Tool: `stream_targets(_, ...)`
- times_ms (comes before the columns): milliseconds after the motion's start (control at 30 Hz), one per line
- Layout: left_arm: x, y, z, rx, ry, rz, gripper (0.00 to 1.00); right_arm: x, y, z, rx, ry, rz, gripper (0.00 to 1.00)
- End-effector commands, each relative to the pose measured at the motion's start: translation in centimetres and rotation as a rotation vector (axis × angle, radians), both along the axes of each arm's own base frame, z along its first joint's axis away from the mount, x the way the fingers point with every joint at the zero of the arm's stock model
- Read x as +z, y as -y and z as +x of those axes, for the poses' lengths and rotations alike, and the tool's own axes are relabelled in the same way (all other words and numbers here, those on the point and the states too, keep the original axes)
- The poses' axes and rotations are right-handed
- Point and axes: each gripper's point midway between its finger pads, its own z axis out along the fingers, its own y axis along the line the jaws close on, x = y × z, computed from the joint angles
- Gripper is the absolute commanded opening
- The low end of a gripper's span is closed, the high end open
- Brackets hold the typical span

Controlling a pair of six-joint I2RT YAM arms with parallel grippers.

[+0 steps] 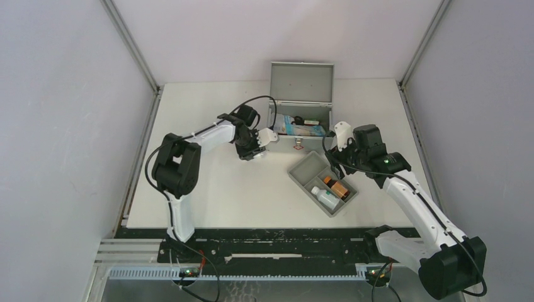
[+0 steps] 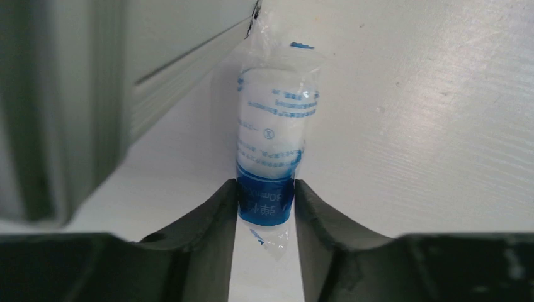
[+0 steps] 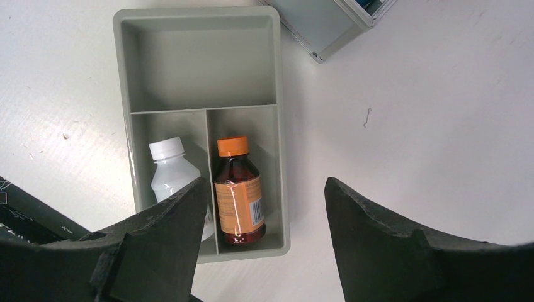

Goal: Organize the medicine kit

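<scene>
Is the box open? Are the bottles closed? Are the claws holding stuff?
medicine kit: open, lid standing up.
left gripper: shut on the wrapped packet.
wrapped packet: in plastic wrap, pinched at its blue end.
right gripper: open, holding nothing, over the tray.
tray: big compartment empty, one bottle in each small one.
white bottle: cap on, lying down.
brown bottle: orange cap on, lying down.
</scene>
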Motion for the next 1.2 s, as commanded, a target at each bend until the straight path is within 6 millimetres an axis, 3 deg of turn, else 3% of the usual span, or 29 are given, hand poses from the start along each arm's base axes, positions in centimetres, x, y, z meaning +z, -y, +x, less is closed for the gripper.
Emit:
stream_targets(0, 0.9, 0.4, 0.0, -0.023, 0.011, -0.02, 0.37, 1.3, 0.0, 0.8, -0.008, 0.067, 0.012, 0.68)
stream_targets(100, 1.6, 0.4, -0.6, -0.014, 0.015, -0.039, 0.27, 1.3, 0.0, 0.9, -0.008, 0.068, 0.01, 0.68)
stream_targets(133, 2.1, 1.4, -1.3, -0.033, 0.019, -0.051, 0.24, 1.3, 0.1, 0.9, -0.009, 0.068, 0.01, 0.68)
stream_targets(367, 6.3, 3.4, -4.4, 0.021, 0.056, -0.169, 0.2, 1.6, 0.7, 1.4, -0.059, 0.092, -0.002, 0.68)
stream_targets(633, 10.5, 9.7, -7.3, 0.103, 0.02, -0.33, 0.19, 2.9, 3.8, 2.9, -0.238, 0.162, -0.022, 0.69)
stream_targets(900, 11.2, 17.5, -9.4, 0.153, -0.061, -0.391, 0.18, 4.6, 8.5, 3.4, -0.452, 0.254, -0.056, 0.71)
stream_targets(1167, 10.0, 22.4, -8.8, 0.249, -0.155, -0.434, 0.19, 5.1, 10.0, 3.3, -0.493, 0.293, -0.094, 0.88)
